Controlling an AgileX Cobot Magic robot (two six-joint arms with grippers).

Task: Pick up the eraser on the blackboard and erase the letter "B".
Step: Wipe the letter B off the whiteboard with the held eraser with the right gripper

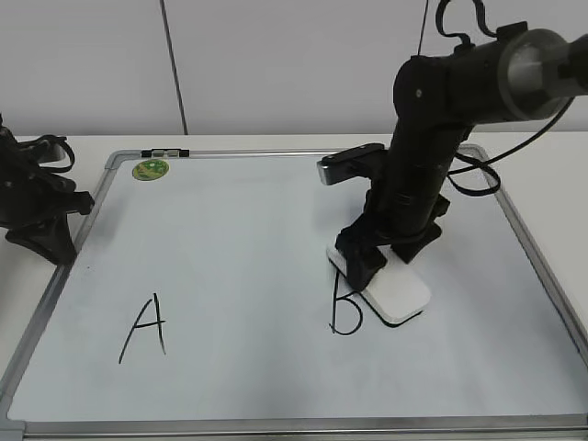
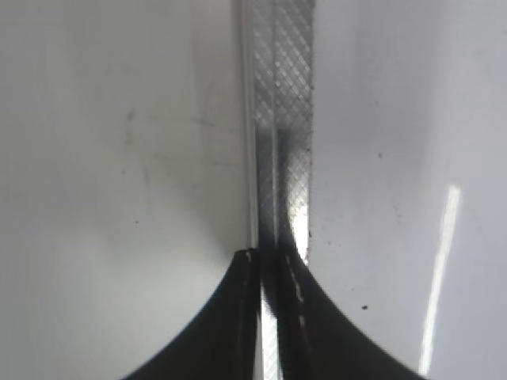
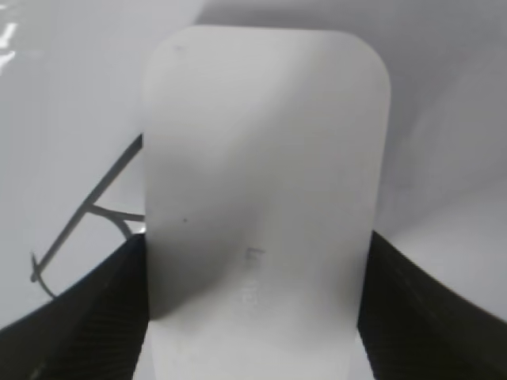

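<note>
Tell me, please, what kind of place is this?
Probably a robot test bench in a lab or office: a whiteboard with hand-drawn letters lies flat on a white table against a plain panelled wall, with two robot arms working over it.

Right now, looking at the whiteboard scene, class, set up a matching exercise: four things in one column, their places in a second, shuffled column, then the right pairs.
Things:
1. eraser
2. letter "A"
3. green magnet
4. left gripper

Places:
a. by the whiteboard's far left corner
b. between the right gripper's fingers, beside the letter "B"
c. over the board's left frame edge
d. near left part of the board

Pairs: 1-b, 2-d, 3-a, 4-c
</note>
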